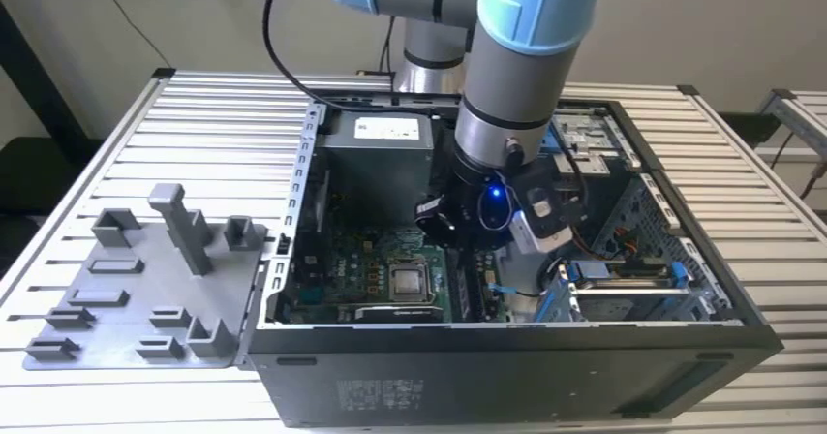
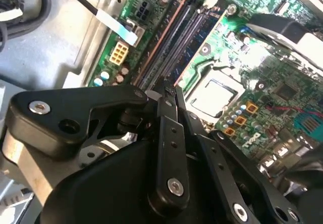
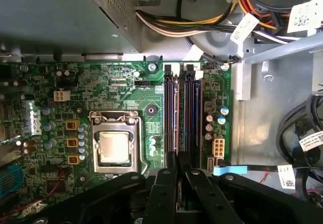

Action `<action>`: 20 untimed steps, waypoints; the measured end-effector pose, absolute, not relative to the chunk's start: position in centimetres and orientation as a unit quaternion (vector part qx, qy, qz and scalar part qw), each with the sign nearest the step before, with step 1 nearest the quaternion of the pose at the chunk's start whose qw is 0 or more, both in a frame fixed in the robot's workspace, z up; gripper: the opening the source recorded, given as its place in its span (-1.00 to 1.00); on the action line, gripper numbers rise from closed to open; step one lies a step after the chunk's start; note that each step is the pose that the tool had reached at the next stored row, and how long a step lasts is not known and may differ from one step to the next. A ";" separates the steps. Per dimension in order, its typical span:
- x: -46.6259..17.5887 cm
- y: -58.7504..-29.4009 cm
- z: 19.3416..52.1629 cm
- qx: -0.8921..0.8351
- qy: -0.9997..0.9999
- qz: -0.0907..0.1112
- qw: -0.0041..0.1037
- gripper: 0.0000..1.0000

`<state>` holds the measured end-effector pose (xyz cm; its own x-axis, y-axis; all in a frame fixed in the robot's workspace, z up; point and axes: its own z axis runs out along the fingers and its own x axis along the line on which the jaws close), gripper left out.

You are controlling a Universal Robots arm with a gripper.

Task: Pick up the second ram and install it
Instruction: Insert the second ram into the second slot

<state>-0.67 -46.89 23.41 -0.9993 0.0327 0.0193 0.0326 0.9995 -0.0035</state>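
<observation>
- Exterior view: the arm reaches down into an open computer case on a slatted bench. A grey parts holder lies at 9 o'clock from the case.
- The pincer hangs low over the motherboard, over the middle of the memory slots. It also shows in the second wrist view.
- The pincer is closed; whether it is gripping anything thin cannot be told; the dark space at its tip hides this.
- A ram stick, blue with dark chips, stands in one slot; the first wrist view shows it too. Whether this is the second ram is unclear.
- Key relation: the slots' long axis runs straight under the pincer tip, in line with it.
- In the exterior view the slots run from 12 to 6 o'clock, at 3 o'clock from the processor socket.
</observation>
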 end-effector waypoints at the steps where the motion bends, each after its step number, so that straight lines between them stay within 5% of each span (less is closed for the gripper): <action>1: -0.7 -46.9 23.3 -0.017 -1.000 0.002 0.010 -0.73; 20: -0.6 -46.5 22.5 -0.017 -1.000 0.002 0.011 -0.73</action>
